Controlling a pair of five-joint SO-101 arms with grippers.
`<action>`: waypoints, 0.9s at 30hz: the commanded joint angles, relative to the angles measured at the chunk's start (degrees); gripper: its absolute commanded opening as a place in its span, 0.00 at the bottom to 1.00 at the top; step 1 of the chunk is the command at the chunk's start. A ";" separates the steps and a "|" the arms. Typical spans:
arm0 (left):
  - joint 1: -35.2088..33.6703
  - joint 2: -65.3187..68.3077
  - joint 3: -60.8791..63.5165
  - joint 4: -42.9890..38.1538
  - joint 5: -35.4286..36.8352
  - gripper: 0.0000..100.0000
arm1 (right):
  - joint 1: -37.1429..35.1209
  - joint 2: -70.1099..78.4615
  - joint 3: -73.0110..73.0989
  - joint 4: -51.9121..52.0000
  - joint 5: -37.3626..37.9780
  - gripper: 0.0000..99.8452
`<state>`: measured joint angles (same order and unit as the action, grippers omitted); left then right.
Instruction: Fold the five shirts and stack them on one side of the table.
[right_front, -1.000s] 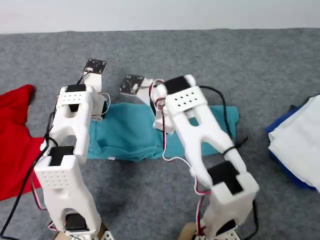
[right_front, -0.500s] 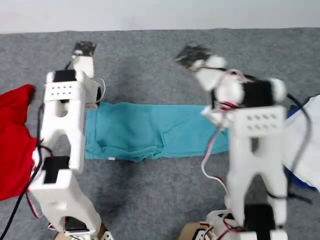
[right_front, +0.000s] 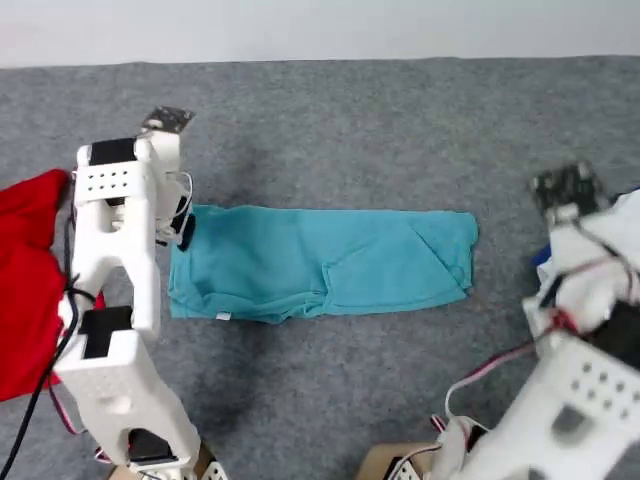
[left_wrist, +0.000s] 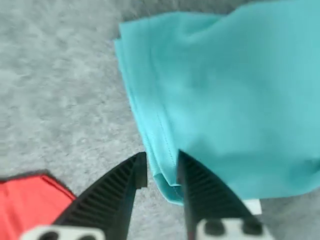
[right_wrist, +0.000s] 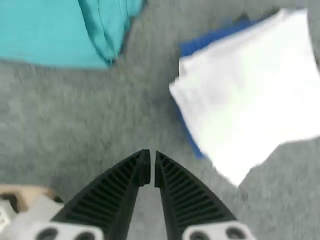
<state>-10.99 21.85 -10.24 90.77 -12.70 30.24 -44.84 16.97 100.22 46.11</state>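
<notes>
Folding teal shirt (right_front: 320, 265).
Lay sideways, short end just beside left end effector (left_wrist: 160, 167), slightly apart; right end effector (right_wrist: 151, 167) together, well off.

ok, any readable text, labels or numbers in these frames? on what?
No text can be read in any view.
White tag at the hem of the teal shirt: too small to read, and blurred in the left wrist view.
Circuit board on an arm's wrist: markings too small to read.

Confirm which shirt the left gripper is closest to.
The teal shirt: the left gripper is right at its folded edge, while the red shirt lies apart.
</notes>
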 joint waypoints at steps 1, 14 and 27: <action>-0.26 0.26 -1.89 3.08 -2.55 0.15 | 4.26 -9.01 6.42 1.80 4.40 0.03; -1.41 0.79 9.63 8.00 -12.48 0.16 | 7.87 -20.62 14.15 1.80 8.35 0.03; -7.82 0.09 14.64 9.76 -17.32 0.11 | 7.69 -20.79 14.07 1.80 8.35 0.03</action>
<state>-18.81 22.90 5.05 98.33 -29.58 37.89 -65.41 31.56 100.22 54.02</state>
